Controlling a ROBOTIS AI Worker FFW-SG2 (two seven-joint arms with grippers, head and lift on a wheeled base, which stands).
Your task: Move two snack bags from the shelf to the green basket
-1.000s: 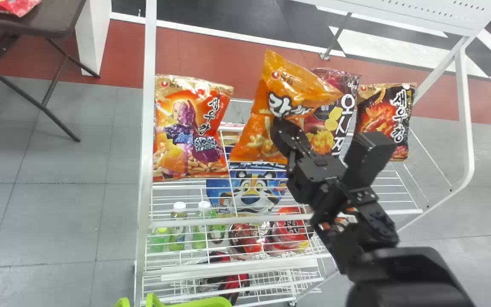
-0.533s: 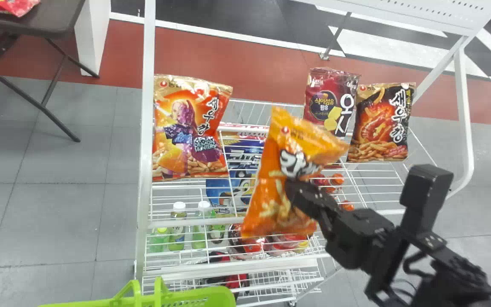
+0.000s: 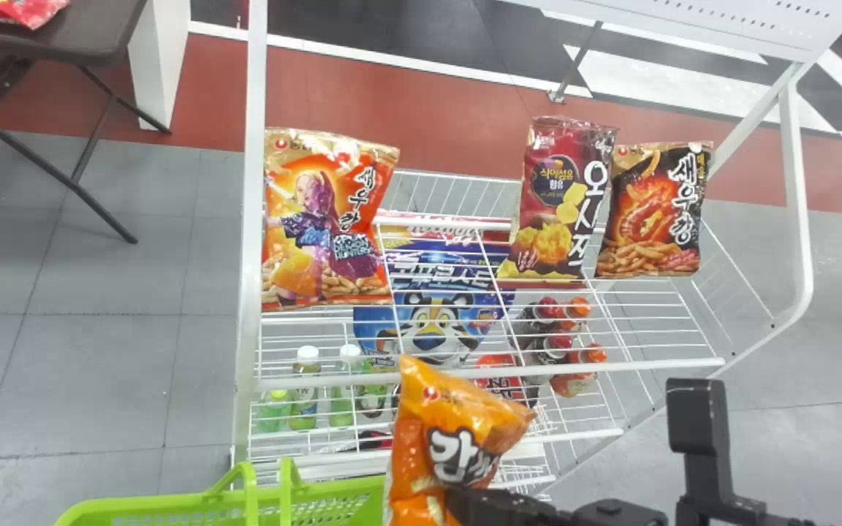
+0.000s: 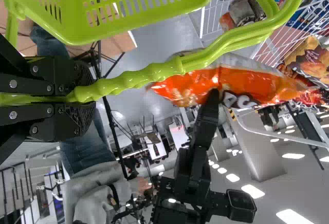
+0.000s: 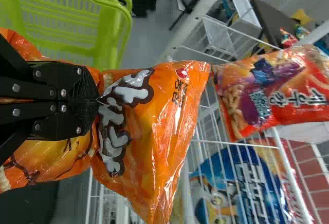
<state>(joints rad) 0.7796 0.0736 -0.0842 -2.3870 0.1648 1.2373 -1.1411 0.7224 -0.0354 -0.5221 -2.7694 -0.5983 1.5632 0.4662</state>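
In the head view my right gripper (image 3: 457,500) is at the bottom edge, shut on an orange snack bag (image 3: 457,431), just right of the green basket (image 3: 165,504). The right wrist view has the right gripper (image 5: 95,100) pinching the middle of the orange bag (image 5: 149,126), with the basket (image 5: 56,18) beyond. In the left wrist view my left gripper (image 4: 85,94) is shut on the handle of the green basket (image 4: 77,23). On the shelf stand a red-orange snack bag (image 3: 326,219), a dark red one (image 3: 556,204) and a black one (image 3: 655,212).
The white wire shelf (image 3: 494,376) has a front rail and a left post (image 3: 249,219) near the basket. Bottles (image 3: 304,402) and a blue cereal bag (image 3: 428,314) are on lower levels. A dark folding table (image 3: 85,29) stands at the left.
The right gripper has carried the orange bag down from above the shelf, out past its front rail and slightly left. More of the green basket has come into the head view.
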